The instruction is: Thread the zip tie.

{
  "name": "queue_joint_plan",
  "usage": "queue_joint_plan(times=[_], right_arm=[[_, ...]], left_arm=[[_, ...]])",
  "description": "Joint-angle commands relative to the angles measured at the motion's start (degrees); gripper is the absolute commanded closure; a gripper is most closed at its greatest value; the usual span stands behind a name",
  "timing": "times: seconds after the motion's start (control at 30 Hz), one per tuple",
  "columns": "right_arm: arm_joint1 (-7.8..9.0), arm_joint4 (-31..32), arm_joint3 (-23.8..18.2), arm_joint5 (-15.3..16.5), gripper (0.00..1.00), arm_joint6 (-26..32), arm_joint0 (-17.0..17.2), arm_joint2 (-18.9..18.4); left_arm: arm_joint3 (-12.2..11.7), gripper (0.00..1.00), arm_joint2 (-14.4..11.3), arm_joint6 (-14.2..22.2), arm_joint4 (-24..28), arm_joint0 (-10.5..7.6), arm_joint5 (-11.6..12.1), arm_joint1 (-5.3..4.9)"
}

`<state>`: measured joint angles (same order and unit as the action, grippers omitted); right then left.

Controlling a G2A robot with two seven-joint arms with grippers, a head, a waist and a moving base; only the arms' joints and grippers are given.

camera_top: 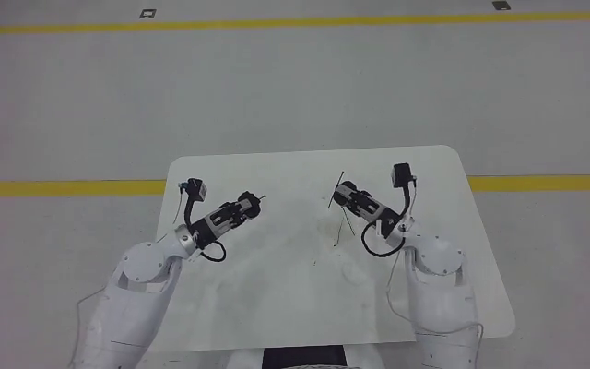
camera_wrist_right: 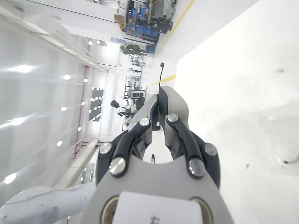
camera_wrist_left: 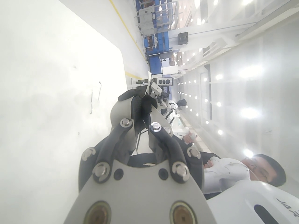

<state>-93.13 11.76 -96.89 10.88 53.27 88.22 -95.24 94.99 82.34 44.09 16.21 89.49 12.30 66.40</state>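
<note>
The threading is judged to be at an early stage. The zip tie (camera_wrist_right: 160, 78) is clamped between the closed fingers of the right gripper (camera_wrist_right: 158, 95) and held above the table (camera_top: 277, 286). Its small square head is at the free end, pointing away from the wrist. No loop is seen: the strap runs straight, and nothing is seen passing through the head.

The left gripper (camera_top: 251, 205) is held well apart from the right gripper, across the middle of the table, with its fingers pressed together. From above, a short dark stub is seen at its tips. What it is cannot be made out, so it cannot be told whether anything is gripped there.

By this judgement, 2 steps are left: the tie's ends must be brought together, and the tail fed through the head.

2 thin dark strands (camera_wrist_left: 99, 92) are seen on the table near the right gripper; whether they are spare ties or shadows cannot be told. In the right wrist view, the tail of the held tie is hidden behind the fingers.
</note>
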Motion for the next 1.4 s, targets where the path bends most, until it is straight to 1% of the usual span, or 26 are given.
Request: queue_joint_plan(times=[0.0, 0.07, 0.17, 0.23, 0.27, 0.37, 0.43, 0.47, 0.8, 0.87, 1.03, 1.13, 1.23, 1.37], right_arm=[[0.21, -3.38, 0.98, 2.76, 1.0, 0.03, 0.08, 0.1], [0.47, -6.02, 1.8, 5.35, 1.0, 0.01, 0.0, 0.4], [0.8, -8.88, 2.7, 7.69, 1.0, 0.13, -0.31, 1.47], [1.03, -9.28, 3.08, 8.22, 1.0, -0.07, -0.57, 2.1], [1.14, -9.77, 3.26, 8.58, 1.0, -0.09, -0.8, 2.84], [1.38, -9.75, 4.02, 8.57, 1.0, -0.65, -1.33, 4.52], [1.55, -9.03, 4.7, 8.39, 1.0, -1.56, -1.82, 5.93], [1.6, -8.88, 4.83, 8.33, 1.0, -1.92, -1.92, 6.24], [1.6, -8.88, 4.83, 8.33, 1.0, -1.92, -1.92, 6.24], [1.67, -8.2, 4.68, 8.6, 1.0, -3.39, -1.84, 7.91], [2.02, -9.2, 3.17, 8.6, 1.0, -6.81, -1.35, 10.31], [2.33, -9.59, 2.5, 8.6, 1.0, -8.71, -0.99, 11.29], [2.7, -10.09, 1.49, 8.6, 1.0, -10.09, -0.79, 12.0], [3.32, -10.7, 0.21, 8.6, 1.0, -10.55, -0.17, 12.24]], left_arm=[[0.47, 1.0, -0.13, -0.35, 0.31, 0.32, 0.55, -0.05], [0.98, 1.0, -0.64, -0.82, 0.44, 0.87, 1.88, -0.05], [1.49, 1.0, -1.56, -1.2, -2.17, 1.53, 4.1, -0.17], [1.68, 1.0, -2.12, -1.47, -3.4, 1.9, 5.07, -0.23], [1.88, 1.0, -2.36, -1.89, -5.6, 2.06, 5.88, -0.32], [2.41, 1.0, -3.3, -2.93, -8.08, 2.54, 7.16, -0.39], [2.71, 1.0, -3.66, -4.08, -9.8, 2.55, 7.18, -0.46], [2.76, 1.0, -3.53, -5.2, -10.54, 2.48, 7.18, -0.48], [2.76, 1.0, -3.53, -5.2, -10.54, 2.48, 7.18, -0.48], [2.84, 1.0, -4.55, -6.3, -10.38, 2.18, 6.72, -0.37], [2.83, 1.0, -5.74, -9.59, -9.4, 1.28, 5.99, -0.2], [3.06, 1.0, -6.25, -10.79, -9.56, 0.96, 5.31, -0.19], [3.25, 1.0, -6.42, -11.69, -10.21, 1.02, 4.86, -0.27], [3.6, 1.0, -5.93, -12.76, -10.16, 1.66, 4.6, -0.45]])
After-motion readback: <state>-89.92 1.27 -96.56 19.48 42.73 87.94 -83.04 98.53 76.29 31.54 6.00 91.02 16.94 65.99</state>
